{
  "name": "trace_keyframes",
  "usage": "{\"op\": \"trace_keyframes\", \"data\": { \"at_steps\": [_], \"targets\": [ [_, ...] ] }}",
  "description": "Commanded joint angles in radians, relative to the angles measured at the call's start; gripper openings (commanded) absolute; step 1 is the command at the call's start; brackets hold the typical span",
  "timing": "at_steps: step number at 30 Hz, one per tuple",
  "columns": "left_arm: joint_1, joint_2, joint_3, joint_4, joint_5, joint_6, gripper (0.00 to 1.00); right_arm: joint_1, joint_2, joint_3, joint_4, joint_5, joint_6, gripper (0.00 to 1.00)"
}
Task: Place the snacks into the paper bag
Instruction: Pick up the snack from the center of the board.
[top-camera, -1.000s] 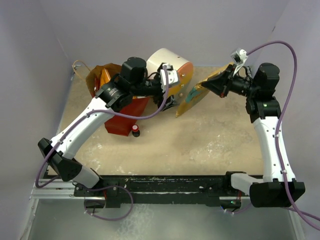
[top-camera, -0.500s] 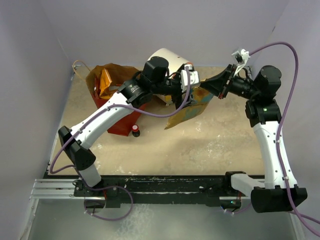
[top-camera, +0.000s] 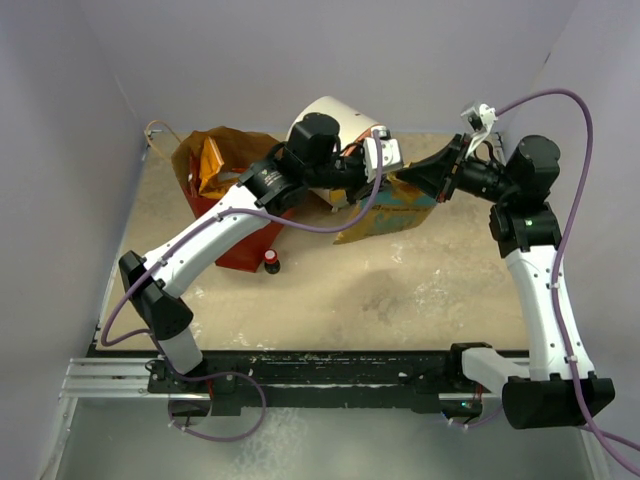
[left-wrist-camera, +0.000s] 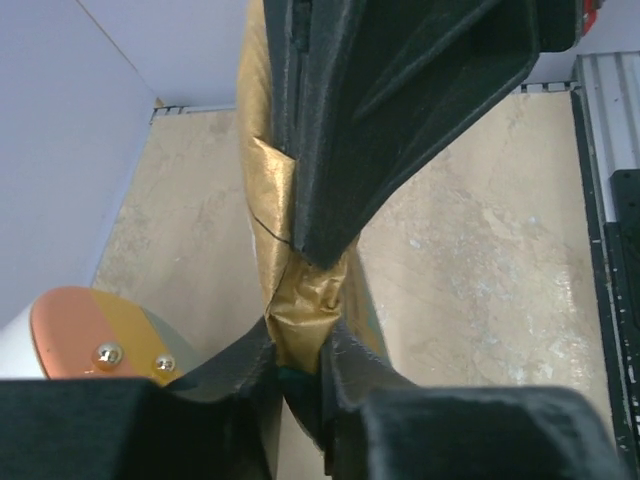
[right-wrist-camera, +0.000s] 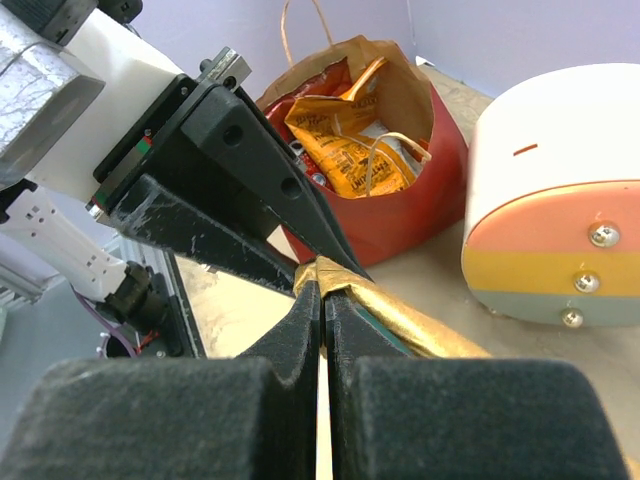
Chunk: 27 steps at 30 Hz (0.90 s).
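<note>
You have a cream cylindrical drawer unit (top-camera: 340, 108) at the far middle of the sandy, marbled bench (top-camera: 400, 300). Its front is banded peach, yellow and grey-green, with a metal knob on each band. Nearer and to its left stands a tiny dark bottle (top-camera: 270, 262) with a red cap.

Paper bag (right-wrist-camera: 400, 215): red outside, brown kraft inside. Orange packet (right-wrist-camera: 350, 150) within: orange with red print. Gold packet (top-camera: 390, 212), centre of frame: metallic gold, teal patches. Drawer unit (right-wrist-camera: 545, 160): cream shell with peach, yellow and pale grey-green bands. Bench (top-camera: 400, 290): mottled beige. Bottle (top-camera: 270, 263): dark, red cap.
</note>
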Motion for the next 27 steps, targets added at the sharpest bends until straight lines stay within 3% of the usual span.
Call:
{"op": "trace_keyframes", "data": {
  "at_steps": [1, 3, 15, 21, 27],
  "targets": [
    [0.001, -0.039, 0.008, 0.063, -0.04, 0.0, 0.11, 0.007, -0.026, 0.023, 0.024, -0.013, -0.006, 0.04],
    [0.001, -0.053, 0.008, 0.059, -0.068, 0.001, 0.0, 0.007, -0.023, 0.04, -0.009, -0.002, -0.029, 0.12],
    [0.044, -0.208, -0.01, -0.012, -0.179, -0.019, 0.0, 0.005, -0.04, 0.159, -0.196, -0.061, -0.167, 0.75],
    [0.109, -0.317, 0.004, -0.032, -0.164, -0.087, 0.0, -0.013, -0.074, 0.228, -0.256, -0.083, -0.214, 0.77],
    [0.248, -0.371, 0.09, -0.059, -0.259, -0.176, 0.0, -0.048, -0.089, 0.224, -0.231, -0.09, -0.192, 0.77]
  ]
}}
